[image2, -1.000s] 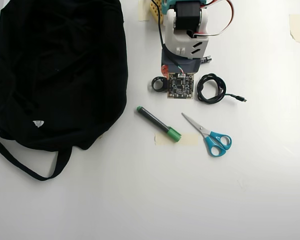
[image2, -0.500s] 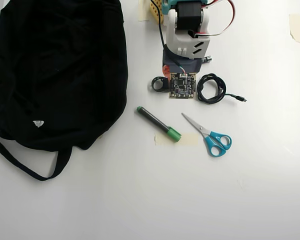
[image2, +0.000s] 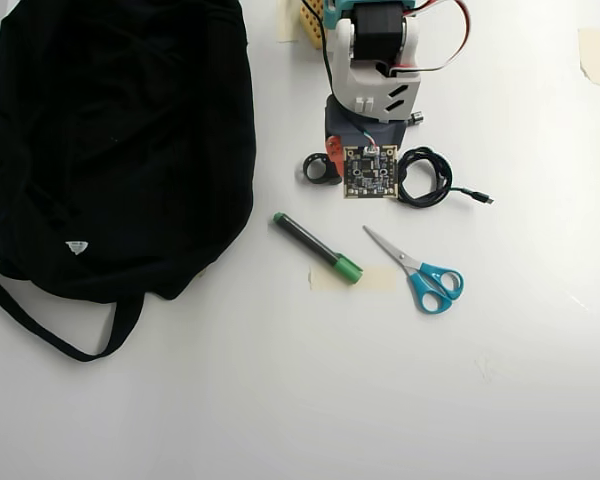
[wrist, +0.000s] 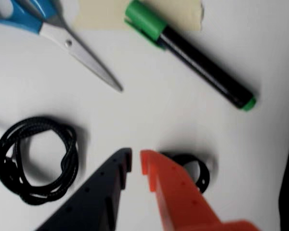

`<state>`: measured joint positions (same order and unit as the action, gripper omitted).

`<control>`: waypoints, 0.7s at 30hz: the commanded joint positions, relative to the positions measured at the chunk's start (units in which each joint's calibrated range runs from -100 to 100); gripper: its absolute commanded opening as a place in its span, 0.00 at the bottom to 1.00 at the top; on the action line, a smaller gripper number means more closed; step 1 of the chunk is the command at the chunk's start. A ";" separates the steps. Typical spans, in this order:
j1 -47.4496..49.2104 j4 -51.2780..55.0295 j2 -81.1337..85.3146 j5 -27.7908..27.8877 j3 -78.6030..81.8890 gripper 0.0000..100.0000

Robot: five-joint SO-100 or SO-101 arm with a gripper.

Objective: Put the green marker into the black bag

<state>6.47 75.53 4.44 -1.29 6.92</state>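
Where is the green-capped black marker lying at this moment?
In the overhead view the green-capped black marker lies diagonally on the white table, between the large black fabric bag on its left and the blue-handled scissors on its right, its cap over a strip of beige tape.

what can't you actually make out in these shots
- Gripper: overhead view, hidden under the arm's circuit board.
- Small black ring: wrist view, partly covered by the orange finger.
- Large soft black fabric bag: its opening is indistinct.
- Blue-handled scissors: wrist view, handles cut off.
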 commanded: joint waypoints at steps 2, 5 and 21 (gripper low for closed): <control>0.49 -2.74 0.62 0.40 -2.70 0.03; 0.94 -3.43 0.54 1.19 -2.61 0.03; 1.69 -3.61 0.37 1.24 -1.71 0.22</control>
<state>7.57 72.78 4.44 -0.22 6.92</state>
